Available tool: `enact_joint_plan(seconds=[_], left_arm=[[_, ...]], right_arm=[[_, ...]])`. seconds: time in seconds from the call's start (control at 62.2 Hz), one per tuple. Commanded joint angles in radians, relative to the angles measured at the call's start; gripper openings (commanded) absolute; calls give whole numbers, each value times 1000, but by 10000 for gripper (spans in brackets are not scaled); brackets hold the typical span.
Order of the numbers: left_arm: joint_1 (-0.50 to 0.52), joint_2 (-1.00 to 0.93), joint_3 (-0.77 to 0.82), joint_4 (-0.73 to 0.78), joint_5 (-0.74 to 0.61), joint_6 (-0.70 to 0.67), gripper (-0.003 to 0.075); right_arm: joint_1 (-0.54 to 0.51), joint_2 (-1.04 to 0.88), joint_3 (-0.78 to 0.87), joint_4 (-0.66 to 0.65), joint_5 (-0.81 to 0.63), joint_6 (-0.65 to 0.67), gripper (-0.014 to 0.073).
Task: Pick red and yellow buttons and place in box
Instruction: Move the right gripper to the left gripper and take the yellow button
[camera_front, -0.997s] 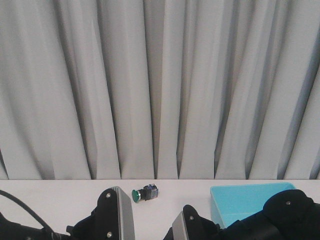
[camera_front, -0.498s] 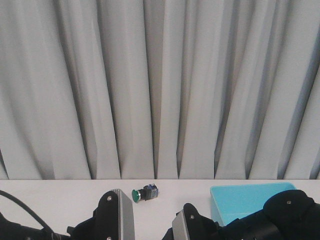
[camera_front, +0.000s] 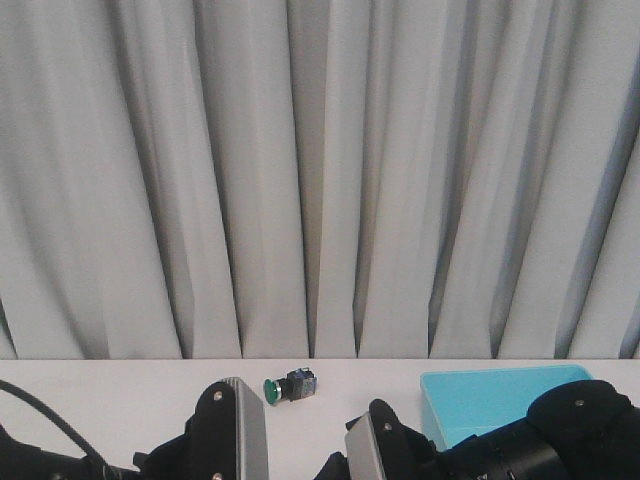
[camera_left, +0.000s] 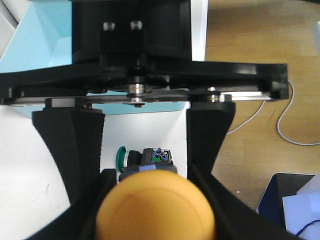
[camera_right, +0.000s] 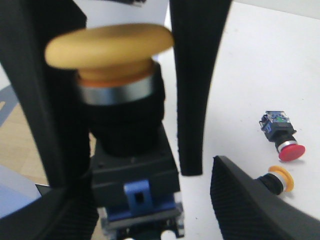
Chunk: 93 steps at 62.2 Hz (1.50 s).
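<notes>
My left pincer grasps a yellow button, the right pincer is still part open around it; next I should carry it over the box and release.

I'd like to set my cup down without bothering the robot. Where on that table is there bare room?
Bare table lies between the green button and the box, and also left of that button, toward the left edge. The near edge is crowded: the left arm and the right arm sit there side by side.
</notes>
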Motion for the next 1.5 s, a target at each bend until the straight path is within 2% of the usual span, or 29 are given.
enact_joint_plan(seconds=[0.0,0.209,0.547,0.756,0.9,1.077,1.222,1.318,1.479], left_arm=[[-4,-24,-31,-53,-10,-1,227],[-4,-24,-31,-53,-5,-2,227],[-4,-24,-31,-53,-6,-2,227],[-4,-24,-31,-53,-11,-2,239],[-4,-24,-31,-52,-14,-2,316],[-4,-24,-31,-49,-23,-2,487],[-4,-28,-32,-49,-46,-8,587],[-4,-33,-32,-49,-48,-8,613],[0,-61,-32,-40,-62,-11,610]], right_arm=[[-2,-40,-31,57,41,-19,436],[-2,-40,-31,57,41,-19,414],[-2,-40,-31,57,41,-19,220],[-2,-40,-31,57,41,-19,185],[-2,-40,-31,57,41,-19,189],[-2,-40,-31,57,41,-19,189],[-2,-40,-31,57,41,-19,189],[-2,-40,-31,57,41,-19,189],[-6,-61,-31,44,16,-18,189]])
